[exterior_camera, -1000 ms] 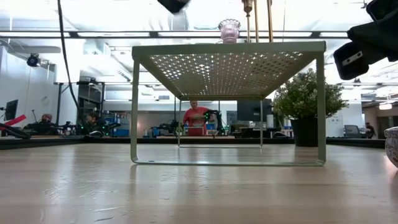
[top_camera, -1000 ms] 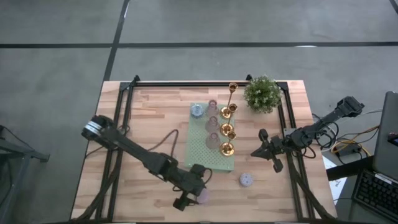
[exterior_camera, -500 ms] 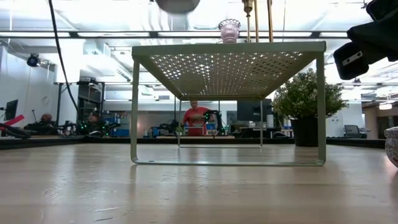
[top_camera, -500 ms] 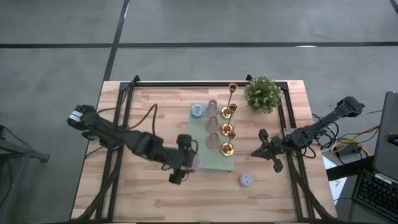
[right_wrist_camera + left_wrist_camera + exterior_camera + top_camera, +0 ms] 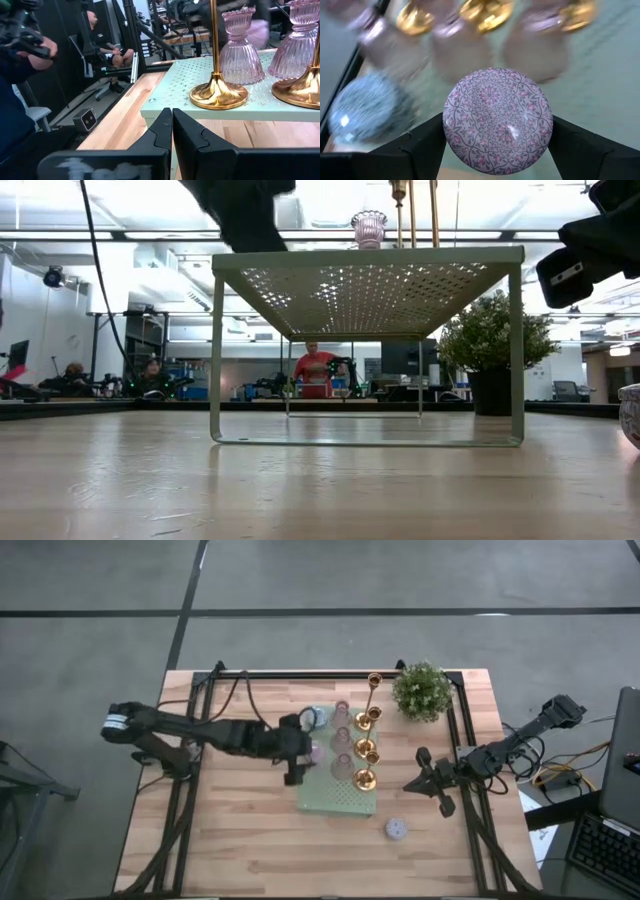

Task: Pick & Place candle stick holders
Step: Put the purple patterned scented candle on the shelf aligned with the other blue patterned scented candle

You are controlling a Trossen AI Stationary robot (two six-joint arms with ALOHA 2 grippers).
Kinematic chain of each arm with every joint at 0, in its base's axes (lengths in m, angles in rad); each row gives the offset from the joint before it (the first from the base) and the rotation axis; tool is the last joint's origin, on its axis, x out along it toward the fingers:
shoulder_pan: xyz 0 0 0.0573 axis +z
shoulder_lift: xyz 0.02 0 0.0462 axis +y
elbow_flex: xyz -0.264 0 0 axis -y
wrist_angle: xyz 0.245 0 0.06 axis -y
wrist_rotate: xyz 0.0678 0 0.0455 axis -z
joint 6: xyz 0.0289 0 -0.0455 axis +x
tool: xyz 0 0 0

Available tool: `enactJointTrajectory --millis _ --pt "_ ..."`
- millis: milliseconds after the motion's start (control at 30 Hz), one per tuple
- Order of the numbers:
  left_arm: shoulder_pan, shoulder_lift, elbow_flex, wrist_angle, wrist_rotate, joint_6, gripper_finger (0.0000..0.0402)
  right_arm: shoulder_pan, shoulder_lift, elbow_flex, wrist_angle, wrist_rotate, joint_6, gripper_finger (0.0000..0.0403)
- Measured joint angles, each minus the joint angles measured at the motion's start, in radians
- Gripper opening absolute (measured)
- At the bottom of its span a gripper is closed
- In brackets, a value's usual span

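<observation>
My left gripper (image 5: 303, 752) is shut on a round pink-lavender patterned holder (image 5: 497, 127), at the left edge of the pale green perforated stand (image 5: 345, 795), above its top. On the stand are several gold holders (image 5: 365, 778), the tall thin one (image 5: 374, 685) at the far end, pink ribbed glass holders (image 5: 342, 738) and a blue-grey one (image 5: 317, 717). Another lavender round holder (image 5: 397, 830) rests on the table. My right gripper (image 5: 415, 783) is shut and empty, right of the stand. My left gripper pinches the round holder between its two fingers (image 5: 422, 147), one on each opposite side of its rounded body (image 5: 451, 131). The arm reaches in from the table's left. The holder is lifted clear, over the stand's left edge.
A green potted plant (image 5: 422, 690) stands at the far right, beside the tall gold holder. The stand is a raised frame on thin legs (image 5: 215, 360) with open room beneath. People sit in the room beyond the table (image 5: 316, 370).
My left gripper has carried the round holder from near the table's near edge toward the far edge, to the stand's left edge, and has turned about on the way. The holder has stayed in its fingers, clear of the table.
</observation>
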Motion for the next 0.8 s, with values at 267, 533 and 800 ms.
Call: enactJointTrajectory --millis 267,533,800 --pt "0.094 0.005 -0.022 0.049 0.047 -0.008 0.0309 0.000 0.000 0.000 0.000 0.000 -0.006 0.0008" --pt "0.097 0.017 -0.033 0.075 0.046 -0.008 0.0312 0.000 0.000 0.000 0.001 0.001 -0.006 0.0008" --pt "0.097 0.020 -0.050 0.140 0.046 0.007 0.0314 -0.001 0.001 0.000 0.001 0.001 -0.004 0.0008"
